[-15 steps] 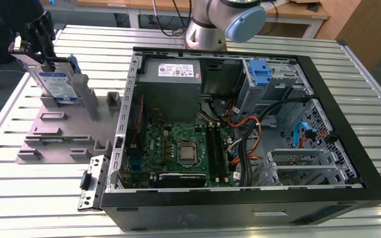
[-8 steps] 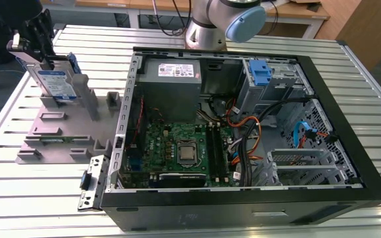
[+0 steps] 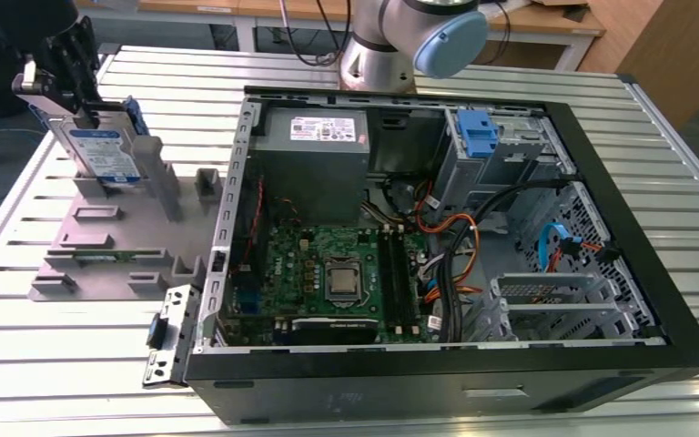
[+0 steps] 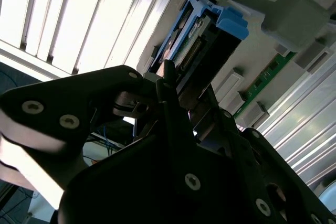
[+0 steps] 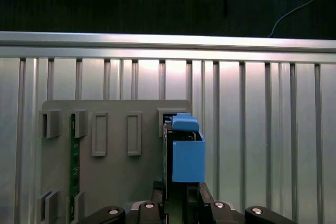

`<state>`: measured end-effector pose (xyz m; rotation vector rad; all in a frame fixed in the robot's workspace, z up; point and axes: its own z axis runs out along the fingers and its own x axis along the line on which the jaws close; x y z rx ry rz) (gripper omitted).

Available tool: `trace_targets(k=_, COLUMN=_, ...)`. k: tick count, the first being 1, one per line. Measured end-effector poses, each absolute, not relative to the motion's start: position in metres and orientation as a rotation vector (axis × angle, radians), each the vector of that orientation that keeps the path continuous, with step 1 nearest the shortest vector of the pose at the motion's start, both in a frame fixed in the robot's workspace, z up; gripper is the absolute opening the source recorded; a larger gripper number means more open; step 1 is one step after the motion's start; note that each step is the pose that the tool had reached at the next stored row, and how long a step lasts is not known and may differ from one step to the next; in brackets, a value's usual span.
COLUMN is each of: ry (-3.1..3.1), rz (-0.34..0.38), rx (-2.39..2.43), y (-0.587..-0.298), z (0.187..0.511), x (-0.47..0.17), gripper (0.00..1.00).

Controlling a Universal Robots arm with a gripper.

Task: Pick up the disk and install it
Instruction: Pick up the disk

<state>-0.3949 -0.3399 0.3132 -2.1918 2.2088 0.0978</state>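
The disk (image 3: 101, 146) stands on edge in a slot of the grey holder (image 3: 106, 246) at the exterior view's far left, its white-and-blue label facing out and blue rails on its sides. My black gripper (image 3: 74, 111) is on its top edge, shut on the disk. In both wrist views the disk (image 4: 189, 40) (image 5: 186, 156) runs out from between my fingers (image 4: 168, 85), blue rail outermost, with the gripper (image 5: 178, 190) (image 4: 189, 90) straddling its edge. The open computer case (image 3: 447, 364) lies to the holder's right.
A blue clip (image 3: 477, 132) sits in the drive bay at the case's back right, beside the grey power-supply box (image 3: 313, 137). A green memory stick (image 3: 95, 258) lies in the holder. The arm's base (image 3: 380, 45) stands behind the case. The slatted table's edge (image 5: 168, 38) is near the holder.
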Motion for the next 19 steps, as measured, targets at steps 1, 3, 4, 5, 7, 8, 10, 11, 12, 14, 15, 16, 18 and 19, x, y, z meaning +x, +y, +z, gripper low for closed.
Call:
trace_targets(k=1, ry=2.209, rz=0.098, rx=-2.192, y=-0.3399, z=0.3132, x=-0.3948, gripper=0.35)
trace_targets(k=3, ry=2.209, rz=0.098, rx=-2.192, y=-0.3399, z=0.3132, x=-0.3948, gripper=0.35)
trace_targets(k=4, ry=2.209, rz=0.098, rx=-2.192, y=-0.3399, z=0.3132, x=-0.3949, gripper=0.35)
trace_targets(k=5, ry=2.209, rz=0.098, rx=-2.192, y=-0.3399, z=0.3132, x=-0.3948, gripper=0.35)
trace_targets(k=7, ry=2.209, rz=0.098, rx=-2.192, y=-0.3399, z=0.3132, x=-0.3949, gripper=0.35)
trace_targets(k=8, ry=2.209, rz=0.098, rx=-2.192, y=-0.3399, z=0.3132, x=-0.3948, gripper=0.35)
trace_targets(k=10, ry=2.209, rz=0.098, rx=-2.192, y=-0.3399, z=0.3146, x=-0.3948, gripper=0.35)
trace_targets(k=11, ry=2.209, rz=0.098, rx=-2.192, y=-0.3399, z=0.3160, x=-0.3948, gripper=0.35)
trace_targets(k=12, ry=2.209, rz=0.098, rx=-2.192, y=-0.3399, z=0.3176, x=-0.3948, gripper=0.35)
trace_targets(k=14, ry=2.209, rz=0.098, rx=-2.192, y=-0.3399, z=0.3206, x=-0.3948, gripper=0.35)
trace_targets(k=15, ry=2.209, rz=0.098, rx=-2.192, y=-0.3399, z=0.3210, x=-0.3949, gripper=0.35)
trace_targets(k=16, ry=2.209, rz=0.097, rx=-2.192, y=-0.3399, z=0.3209, x=-0.3948, gripper=0.35)
trace_targets(k=18, ry=2.209, rz=0.097, rx=-2.192, y=-0.3399, z=0.3210, x=-0.3948, gripper=0.35)
trace_targets(k=19, ry=2.209, rz=0.098, rx=-2.192, y=-0.3399, z=0.3211, x=-0.3948, gripper=0.35)
